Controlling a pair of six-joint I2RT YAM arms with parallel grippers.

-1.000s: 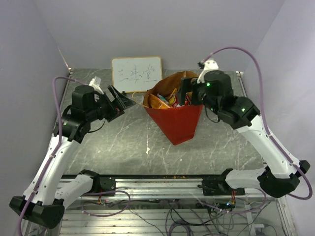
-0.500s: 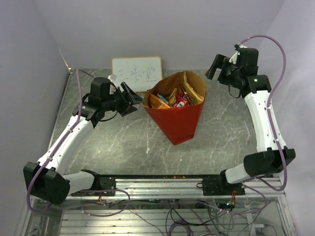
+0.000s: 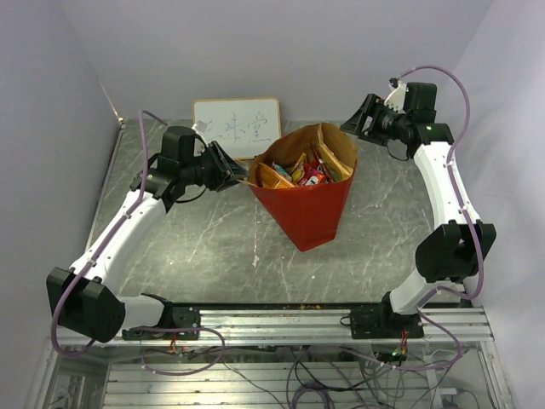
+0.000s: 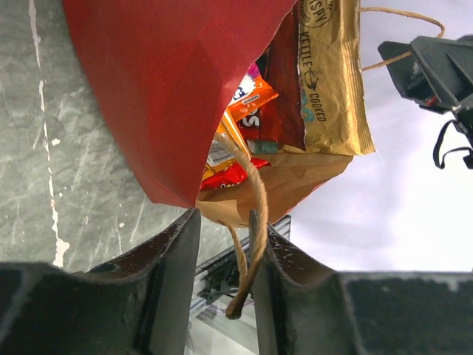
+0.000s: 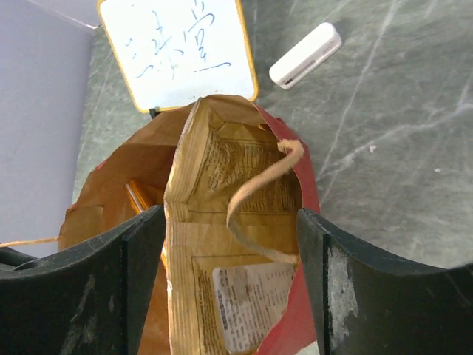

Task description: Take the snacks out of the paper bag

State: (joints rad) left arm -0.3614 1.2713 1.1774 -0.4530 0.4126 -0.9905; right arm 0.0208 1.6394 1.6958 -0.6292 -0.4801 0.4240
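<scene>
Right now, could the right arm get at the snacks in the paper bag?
Probably yes. The paper bag stands open beside the right hand, which is open, and the snacks lie exposed at the top. Only a thin loop handle crosses the large gold packet nearest it.

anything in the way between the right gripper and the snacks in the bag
Only a tan loop handle of the paper bag, curling across the gold chip packet that faces the right gripper. The bag's mouth is open; nothing else visible blocks it.
</scene>
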